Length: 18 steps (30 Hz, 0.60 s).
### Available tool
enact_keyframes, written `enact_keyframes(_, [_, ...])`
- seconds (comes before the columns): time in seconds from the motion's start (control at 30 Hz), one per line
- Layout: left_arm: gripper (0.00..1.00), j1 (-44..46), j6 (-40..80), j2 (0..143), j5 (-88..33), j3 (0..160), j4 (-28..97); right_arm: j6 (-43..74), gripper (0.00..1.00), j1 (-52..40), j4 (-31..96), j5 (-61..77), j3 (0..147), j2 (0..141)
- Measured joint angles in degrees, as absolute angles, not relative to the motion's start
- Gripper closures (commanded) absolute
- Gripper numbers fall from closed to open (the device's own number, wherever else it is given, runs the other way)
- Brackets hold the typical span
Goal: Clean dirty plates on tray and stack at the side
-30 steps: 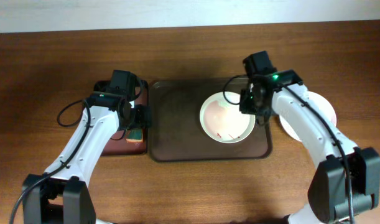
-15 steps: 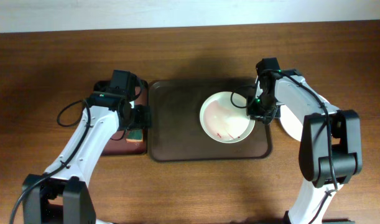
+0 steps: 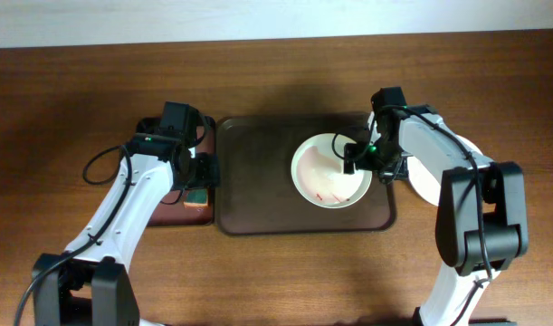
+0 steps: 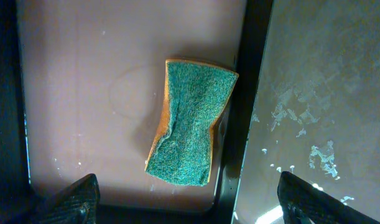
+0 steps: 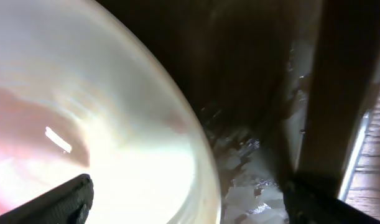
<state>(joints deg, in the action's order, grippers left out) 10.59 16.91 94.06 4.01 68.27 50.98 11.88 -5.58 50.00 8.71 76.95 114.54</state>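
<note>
A white plate (image 3: 328, 172) with thin red streaks lies on the right half of the dark brown tray (image 3: 258, 186). My right gripper (image 3: 368, 163) stands open over the plate's right rim. In the right wrist view the plate (image 5: 84, 93) fills the left and its rim runs between the wide-apart fingers of the right gripper (image 5: 193, 202). Another white plate (image 3: 471, 163) rests on the table right of the tray, partly hidden by the right arm. My left gripper (image 3: 202, 172) hangs open, holding nothing, over the narrower tray.
A green sponge (image 4: 190, 124) lies on the reddish-brown tray (image 4: 84, 93), close to its black rim (image 4: 245, 93), just ahead of the left gripper (image 4: 186, 205). In the overhead view the sponge (image 3: 198, 196) sits at that tray's near end. Wet patches mark the dark tray (image 5: 252, 180).
The right gripper was partly open higher above the streaked plate's right rim half a second ago and now stands wide open there. The left arm has not moved.
</note>
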Motion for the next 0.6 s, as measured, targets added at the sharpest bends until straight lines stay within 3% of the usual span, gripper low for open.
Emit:
enact_keyframes(0.03, [0.11,10.6,16.9,94.1,4.0,68.3,51.0,11.9,0.09,-5.6,50.0,8.8,76.9,114.5])
enact_keyframes(0.07, [0.11,10.6,16.9,94.1,4.0,68.3,51.0,11.9,0.43,-5.6,50.0,8.8,76.9,114.5])
enact_keyframes(0.1, [0.11,10.6,16.9,94.1,4.0,68.3,51.1,11.7,0.71,-5.5,50.0,8.7,76.9,114.5])
enact_keyframes(0.17, [0.11,10.6,16.9,94.1,4.0,68.3,51.2,12.1,0.85,-5.5,50.0,8.5,76.4,114.6])
enact_keyframes(0.27, [0.11,10.6,16.9,94.1,4.0,68.3,51.2,12.7,0.96,-5.4,50.1,8.6,76.2,114.7])
enact_keyframes(0.6, [0.11,10.6,16.9,94.1,4.0,68.3,51.2,13.1,0.96,-5.2,51.6,10.0,76.2,112.8])
